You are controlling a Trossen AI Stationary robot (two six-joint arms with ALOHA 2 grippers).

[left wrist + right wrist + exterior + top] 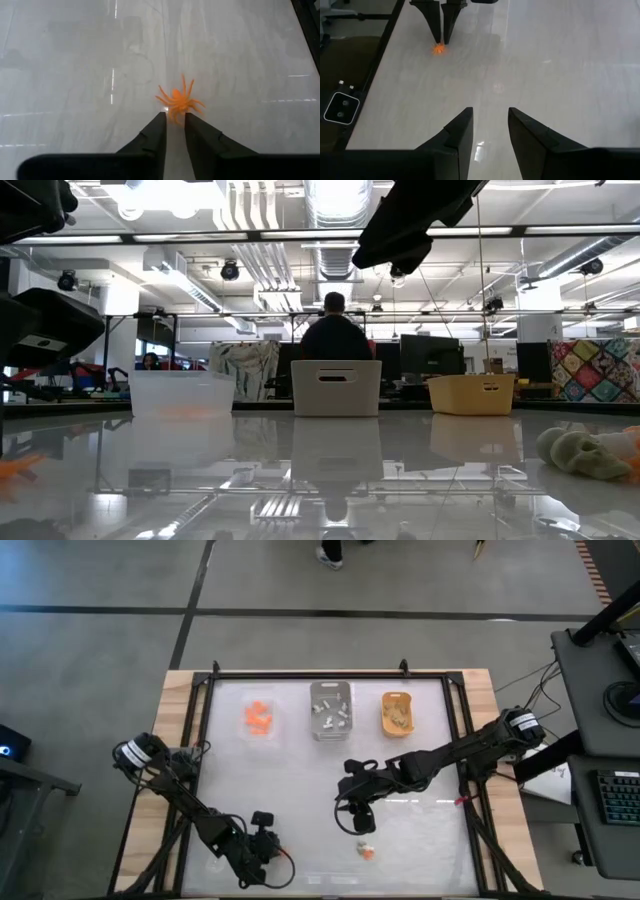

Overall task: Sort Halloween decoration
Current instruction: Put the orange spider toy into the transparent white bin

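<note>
Spider, orange: likely light, soft, spindly; pinch at body, not legs. Left gripper jaws nearly closed on its edge; right gripper jaws open, empty.

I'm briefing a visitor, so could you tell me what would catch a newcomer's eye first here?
Probably the orange spider at the table's near left, with the left gripper narrowing its fingertips onto it. Next, three trays along the far edge: clear tray, grey tray and yellow tray. The right gripper hovers open mid-table.
</note>
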